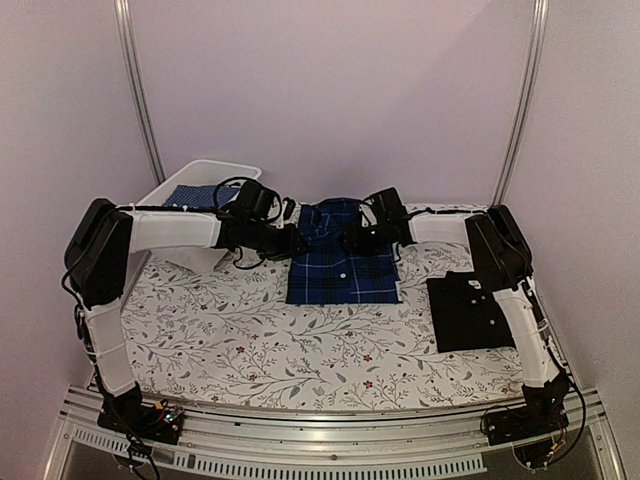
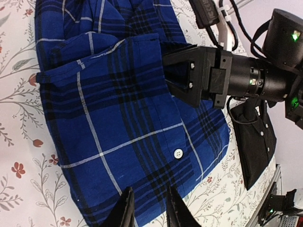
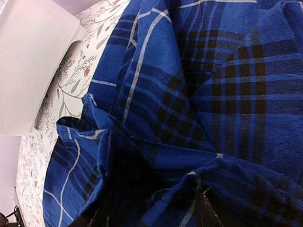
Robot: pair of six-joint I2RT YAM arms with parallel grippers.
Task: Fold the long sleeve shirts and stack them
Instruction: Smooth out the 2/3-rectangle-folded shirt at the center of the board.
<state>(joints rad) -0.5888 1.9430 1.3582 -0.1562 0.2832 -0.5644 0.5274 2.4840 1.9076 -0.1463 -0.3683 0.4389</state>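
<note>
Navy-and-blue cloth fills the middle of the table (image 1: pixel 250 340): the plaid shirt (image 1: pixel 343 270) lies there front up, its lower part flat and squared, its collar end rumpled. The two arms meet over that upper part from either side, which suits a fold that needs both edges handled at once.

The right gripper (image 1: pixel 357 238) reaches in from the shirt's right side. In its own wrist view, plaid fabric lies loose between its wide-apart fingers, so it appears to be still open over a fold of the plaid shirt, probably a sleeve or side panel to be carried across the body.

The left gripper (image 2: pixel 150 210) hovers at the shirt's opposite edge with its jaws partly apart. Nothing shows between them, and it looks placed either to pin the cloth or to take its own pinch.

The black shirt (image 1: pixel 468 312) rests folded at the right, well apart from the plaid one. It is likely the base of the stack, parked clear of the working space. A white bin (image 1: pixel 215 168) sits at the far left.
</note>
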